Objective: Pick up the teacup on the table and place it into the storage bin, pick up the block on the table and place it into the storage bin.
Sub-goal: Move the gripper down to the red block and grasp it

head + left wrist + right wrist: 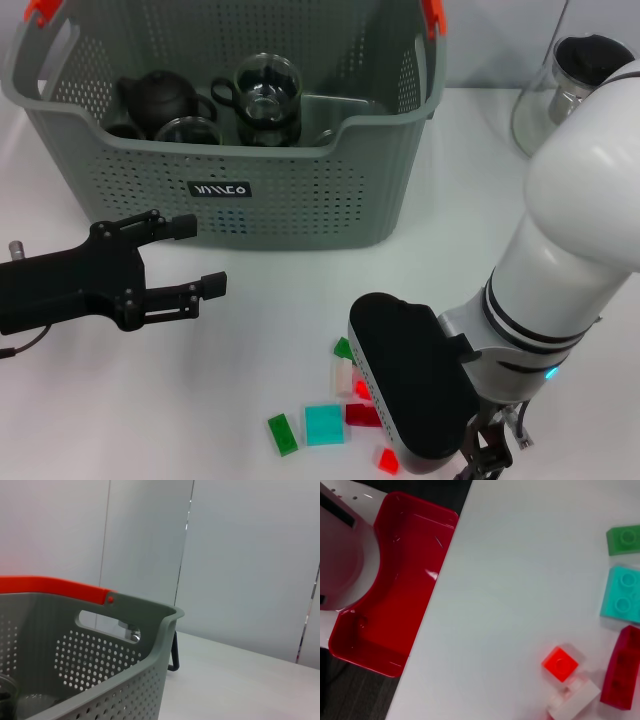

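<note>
Two end effectors are showing in the head view. The left end effector (190, 257) is hovering over the bare tabletop (120, 400) just in front of the storage bin (300, 200), its two black fingers (170, 226) spread apart and gripping nothing. The right end effector (487, 458) is sitting low at the near edge of the tabletop, mostly hidden behind its own black wrist housing, so I cannot tell whether its fingers are spread or pressed together. Beside that housing a scatter of small blocks is lying on the tabletop: a green block (283, 434), a turquoise block (324, 424), a dark red block (362, 414) and a bright red block (387, 460), with a pale one (342, 377) partly covered. The right wrist view is showing the same blocks resting loose on the white surface, none of them being gripped, and a red tray (395, 590) sitting off the tabletop's edge. Inside the storage bin a dark teapot (160, 98) and several glass teacups (266, 95) are sitting on the bottom. Behind the right arm a glass pitcher (560, 90) is standing near the far right corner of the tabletop.
</note>
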### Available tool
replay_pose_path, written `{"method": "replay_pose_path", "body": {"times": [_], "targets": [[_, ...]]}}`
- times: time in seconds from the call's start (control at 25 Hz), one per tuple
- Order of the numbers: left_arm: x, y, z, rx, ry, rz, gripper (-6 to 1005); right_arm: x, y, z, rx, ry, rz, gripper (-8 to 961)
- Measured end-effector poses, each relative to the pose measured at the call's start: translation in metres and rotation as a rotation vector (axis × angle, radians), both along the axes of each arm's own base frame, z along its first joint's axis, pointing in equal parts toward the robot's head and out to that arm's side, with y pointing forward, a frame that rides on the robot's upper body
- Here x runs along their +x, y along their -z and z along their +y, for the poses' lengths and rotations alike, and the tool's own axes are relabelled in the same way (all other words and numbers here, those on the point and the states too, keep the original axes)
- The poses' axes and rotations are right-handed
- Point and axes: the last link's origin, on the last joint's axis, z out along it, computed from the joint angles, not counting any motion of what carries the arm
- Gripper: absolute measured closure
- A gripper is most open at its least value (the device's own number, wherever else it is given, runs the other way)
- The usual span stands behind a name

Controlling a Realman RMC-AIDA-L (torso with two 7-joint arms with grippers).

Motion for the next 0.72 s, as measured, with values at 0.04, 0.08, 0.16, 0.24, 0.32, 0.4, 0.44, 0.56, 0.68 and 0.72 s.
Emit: {"method": "replay_pose_path", "body": {"times": [0.04, 0.08, 0.16, 0.24, 0.32, 0.4, 0.44, 0.56, 0.68, 0.72], "targets": [[-0.0001, -0.0001, 0.0, 0.0, 0.0, 0.0, 155, 0.0002, 0.0003, -0.0001, 0.0, 0.0, 0.0, 68], [-0.0001, -0.0001, -0.0001, 0.0, 0.0, 0.0, 155, 0.0007, 0.0005, -0.0003, 0.001, 0.003, -0.002, 68], [-0.0002, -0.0002, -0.0001, 0.0, -0.001, 0.0, 155, 0.0014, 0.0009, -0.0005, 0.002, 0.006, -0.004, 180], [-0.0004, -0.0004, -0.0002, 0.001, -0.001, 0.0, 155, 0.0014, 0.0014, -0.0006, 0.003, 0.005, -0.003, 246], [-0.0005, -0.0005, -0.0002, 0.002, -0.001, 0.0, 155, 0.0013, 0.0017, -0.0007, 0.003, 0.004, -0.002, 313], [-0.0005, -0.0005, -0.0002, 0.002, 0.0, 0.001, 156, 0.0011, 0.0021, -0.0006, 0.004, 0.003, 0.0, 379], [-0.0005, -0.0005, -0.0002, 0.002, 0.0, 0.001, 156, 0.0011, 0.0022, -0.0006, 0.004, 0.002, 0.0, 389], [-0.0006, -0.0006, -0.0002, 0.004, 0.002, 0.002, 156, 0.0011, 0.0028, -0.0004, 0.006, 0.0, 0.003, 420], [-0.0013, -0.001, -0.0004, 0.011, 0.001, -0.001, 156, 0.0018, 0.0033, -0.0002, 0.007, 0.001, 0.002, 431], [-0.0017, -0.0007, -0.0007, 0.011, -0.001, -0.003, 156, 0.0019, 0.0034, -0.0003, 0.007, 0.001, 0.002, 431]]}}
